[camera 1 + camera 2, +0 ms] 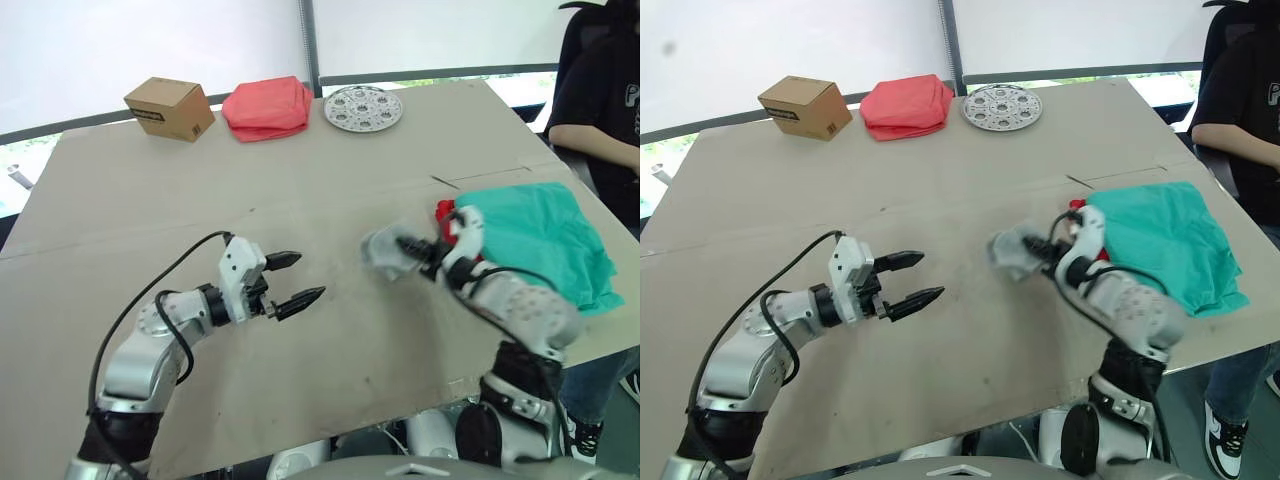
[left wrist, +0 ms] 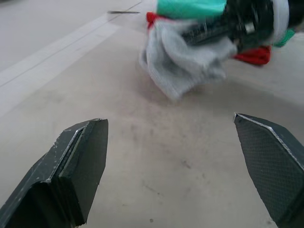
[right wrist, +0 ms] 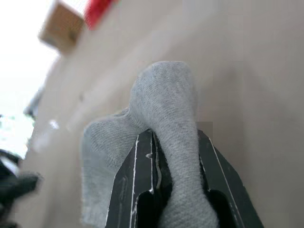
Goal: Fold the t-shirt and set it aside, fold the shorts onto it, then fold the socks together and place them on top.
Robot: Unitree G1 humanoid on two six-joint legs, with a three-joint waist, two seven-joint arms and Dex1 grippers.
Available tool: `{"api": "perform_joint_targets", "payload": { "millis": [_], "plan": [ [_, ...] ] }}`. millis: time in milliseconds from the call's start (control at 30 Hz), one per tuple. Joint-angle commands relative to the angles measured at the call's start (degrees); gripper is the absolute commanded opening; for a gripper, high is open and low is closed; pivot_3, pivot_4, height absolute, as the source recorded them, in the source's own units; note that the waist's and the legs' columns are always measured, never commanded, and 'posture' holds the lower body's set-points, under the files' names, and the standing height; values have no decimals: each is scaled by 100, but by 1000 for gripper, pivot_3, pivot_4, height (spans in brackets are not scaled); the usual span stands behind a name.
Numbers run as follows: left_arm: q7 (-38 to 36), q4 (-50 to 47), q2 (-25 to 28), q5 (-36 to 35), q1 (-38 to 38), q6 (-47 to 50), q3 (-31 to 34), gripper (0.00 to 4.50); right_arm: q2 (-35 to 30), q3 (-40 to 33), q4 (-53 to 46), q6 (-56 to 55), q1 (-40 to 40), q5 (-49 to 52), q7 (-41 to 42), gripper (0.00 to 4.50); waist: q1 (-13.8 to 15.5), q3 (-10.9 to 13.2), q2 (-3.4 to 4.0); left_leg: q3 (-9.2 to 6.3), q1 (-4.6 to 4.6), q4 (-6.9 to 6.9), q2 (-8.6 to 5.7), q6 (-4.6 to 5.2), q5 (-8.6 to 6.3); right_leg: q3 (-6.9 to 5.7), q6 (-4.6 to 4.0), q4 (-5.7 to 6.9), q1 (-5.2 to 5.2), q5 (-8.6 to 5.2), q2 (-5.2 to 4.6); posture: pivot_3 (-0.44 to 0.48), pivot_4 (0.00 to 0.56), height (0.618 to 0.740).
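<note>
Your two head views look forward and down from above the worktop (image 1: 300, 200), side by side, so they share nearly the whole scene: the cardboard box (image 1: 170, 109), the pink folded cloth (image 1: 266, 107) and the round plate (image 1: 363, 108) at the far edge, the shorts (image 1: 540, 240) on your right.

Your left wrist view sits low, close to the worktop, looking along its own fingers (image 2: 76, 175) toward the socks (image 2: 183, 61) and the right gripper (image 2: 209, 33) just ahead.

Your right wrist view is nearer still, pressed up against the socks, facing the far-edge box.
</note>
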Motion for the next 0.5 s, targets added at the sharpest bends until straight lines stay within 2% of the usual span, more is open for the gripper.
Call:
{"api": "perform_joint_targets", "payload": {
  "millis": [33, 100, 200, 300, 467, 500],
  "plan": [
    [-254, 42, -150, -230, -316, 54, -180, 4500, -192, -1461, -533, 634, -735, 344, -426, 43, -2, -1, -1, 1, 1, -1, -1, 0, 0, 0, 0, -1, 0, 0, 0, 0, 150, 740],
    [-303, -62, -286, -446, -544, 241, -270, 4500, -516, -2255, -562, 888, -1151, 278, -677, 43, 3, 1, 2, 4, 1, -2, 0, 0, 0, -1, 0, 0, 4, 0, 2, 0, 150, 740],
    [-216, -493, -491, -820, -878, 622, -401, 4500, -1061, -2661, -197, 939, -1135, 154, -900, 43, -22, 1, 2, 13, 1, -8, 1, 1, 0, 5, -1, 0, 1, -1, 4, 0, 150, 740],
    [-158, -747, -573, -1035, -1042, 904, -453, 4500, -1324, -2765, 459, 805, -1087, -286, -1128, 43, 6, -1, 2, 15, -12, 5, -2, 4, 1, 4, 0, -2, 2, 0, -4, 0, 150, 740],
    [-22, -1075, -605, -1150, -1109, 1114, -558, 4500, -1799, -2419, 1497, -259, -362, -832, -1362, 43, -69, -1, 4, 64, 3, 5, 4, 6, 0, 23, 1, -2, 10, -1, -1, 0, 150, 740],
    [6, -1085, -619, -1162, -1112, 1136, -573, 4500, -1874, -2372, 1558, -361, -205, -854, -1351, 485, -71, -3, 7, 69, 4, 5, 6, 6, 0, 24, 1, 0, 10, -1, -1, 0, 150, 740]
  ]
}}
